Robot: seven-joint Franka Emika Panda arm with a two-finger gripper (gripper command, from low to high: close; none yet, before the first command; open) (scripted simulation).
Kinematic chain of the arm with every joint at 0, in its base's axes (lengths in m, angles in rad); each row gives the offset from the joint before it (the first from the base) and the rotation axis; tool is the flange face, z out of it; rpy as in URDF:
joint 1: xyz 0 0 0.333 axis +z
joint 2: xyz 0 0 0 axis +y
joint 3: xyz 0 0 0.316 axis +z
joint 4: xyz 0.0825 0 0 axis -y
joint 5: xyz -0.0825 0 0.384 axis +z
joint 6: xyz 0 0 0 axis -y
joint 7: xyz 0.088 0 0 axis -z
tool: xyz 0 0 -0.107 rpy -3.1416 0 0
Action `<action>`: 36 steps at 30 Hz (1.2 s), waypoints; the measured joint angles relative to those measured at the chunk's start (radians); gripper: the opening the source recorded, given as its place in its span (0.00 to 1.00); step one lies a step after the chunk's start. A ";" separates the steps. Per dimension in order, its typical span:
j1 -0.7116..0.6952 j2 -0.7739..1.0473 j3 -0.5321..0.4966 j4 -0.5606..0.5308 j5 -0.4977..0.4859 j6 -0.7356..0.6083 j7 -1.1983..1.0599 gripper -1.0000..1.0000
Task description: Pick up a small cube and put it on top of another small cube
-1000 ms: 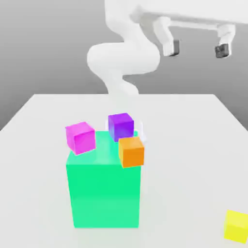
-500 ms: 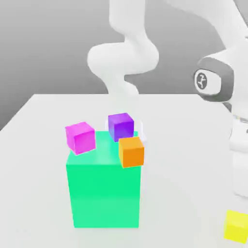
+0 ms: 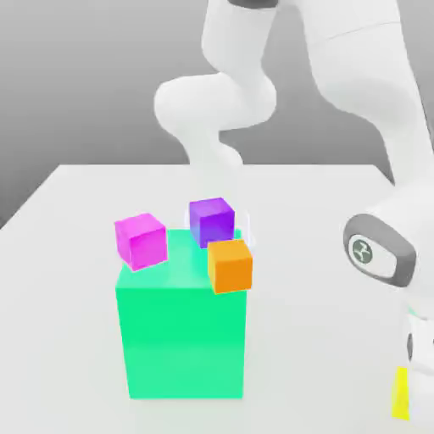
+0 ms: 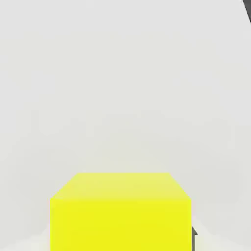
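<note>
i've got the gripper [image 3: 420, 398] clamped on the yellow cube [image 3: 400, 394], near edge of the table [image 3: 314, 297], exterior view's right. green block [image 3: 185, 339] is well apart, toward that view's left.

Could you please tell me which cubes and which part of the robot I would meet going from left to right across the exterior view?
Magenta cube, purple cube, orange cube, robot hand.
</note>
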 joint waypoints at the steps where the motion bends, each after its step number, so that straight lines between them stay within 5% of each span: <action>1: -0.006 -0.030 0.008 -0.007 0.007 -0.023 -0.005 0.00; 17: -0.161 -0.609 -0.055 -0.197 0.116 -0.402 -0.087 0.00; 36: -0.350 -1.250 -0.197 -0.454 0.093 -0.789 -0.094 0.00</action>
